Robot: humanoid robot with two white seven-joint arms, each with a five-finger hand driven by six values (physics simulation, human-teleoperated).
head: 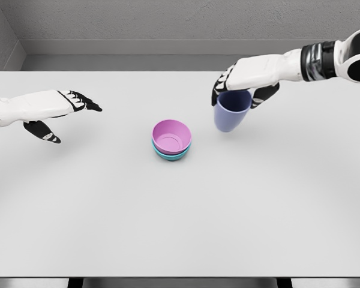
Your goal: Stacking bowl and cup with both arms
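1. A big white table [180,228] fills most of the view. A grey wall [168,21] stands behind it.
2. A pink bowl [171,136] sits near the middle of the table.
3. The pink bowl rests inside a teal bowl [170,155]. Only a thin strip of the teal bowl shows under it.
4. Both bowls stand the right way up, with the open side on top.
5. A purple-blue cup [231,111] is to the right of the bowls and a bit farther back. It does not touch them.
6. The cup tips a little, with its top leaning to the right. I cannot tell if its bottom touches the table.
7. The right hand [245,81] comes in from the top right. Its white arm has a black band near the edge of the picture.
8. The dark fingers [219,89] of the right hand curl down around the top of the cup and hold it on both sides.
9. The left hand [45,111] comes in from the left edge. It is well apart from the bowls and the cup.
10. The left hand holds nothing. Its fingers point to the right, stretched out and loose, and the thumb [45,132] hangs below them.
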